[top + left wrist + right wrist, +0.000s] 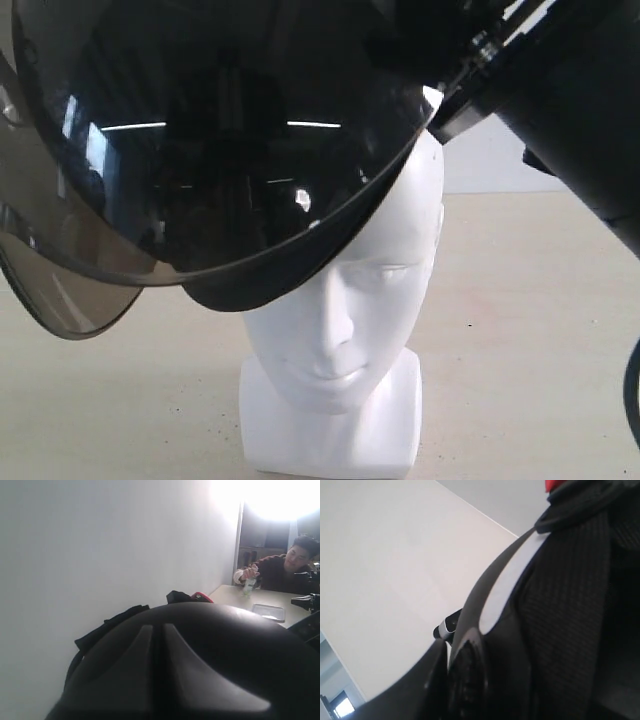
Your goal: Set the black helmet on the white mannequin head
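Observation:
The black helmet [230,130] hangs tilted over the crown of the white mannequin head [350,330], its smoky visor [70,270] swung out low on the left. The face below the brow shows. My right gripper [462,80] meets the helmet's rim at the upper right. In the right wrist view that gripper [452,675] has the rim [505,585] running between its jaws, padded lining [570,605] on one side. In the left wrist view my left gripper [163,630] lies with its fingers together against the helmet's shell [240,645]. The red clip [201,597] peeks over the far edge.
The head stands on a beige table [530,340] with a pale wall behind. The right arm [580,120] fills the upper right corner. In the left wrist view a person [285,570] sits at a far table beside a small tray [268,611].

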Action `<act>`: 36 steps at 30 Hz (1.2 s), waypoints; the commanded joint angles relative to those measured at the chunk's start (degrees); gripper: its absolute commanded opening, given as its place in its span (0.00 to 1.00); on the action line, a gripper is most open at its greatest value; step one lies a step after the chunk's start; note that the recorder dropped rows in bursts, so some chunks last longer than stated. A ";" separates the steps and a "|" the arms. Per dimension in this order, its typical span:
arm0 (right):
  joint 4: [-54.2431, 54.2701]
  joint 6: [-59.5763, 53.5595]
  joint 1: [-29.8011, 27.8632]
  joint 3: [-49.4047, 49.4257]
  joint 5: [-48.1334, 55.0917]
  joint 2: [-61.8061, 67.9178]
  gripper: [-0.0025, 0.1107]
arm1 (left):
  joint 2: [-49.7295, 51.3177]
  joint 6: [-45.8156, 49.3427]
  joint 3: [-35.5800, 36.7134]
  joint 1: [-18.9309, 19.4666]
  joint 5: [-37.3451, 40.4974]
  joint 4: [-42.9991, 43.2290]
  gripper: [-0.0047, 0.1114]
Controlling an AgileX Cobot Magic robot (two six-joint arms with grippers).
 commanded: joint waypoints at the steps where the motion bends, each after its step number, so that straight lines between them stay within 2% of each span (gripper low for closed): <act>1: 5.38 -5.83 -0.48 1.38 -0.36 -1.16 0.02 | 1.86 0.21 0.07 -0.03 -1.70 3.01 0.08; 25: 11.83 -15.88 -0.48 2.32 -0.36 -1.16 0.02 | 5.36 3.24 0.07 -0.03 -9.44 5.90 0.08; 36: 11.83 -18.72 -0.48 2.32 2.44 -1.16 0.02 | 8.58 5.79 0.19 -4.15 -9.54 6.09 0.08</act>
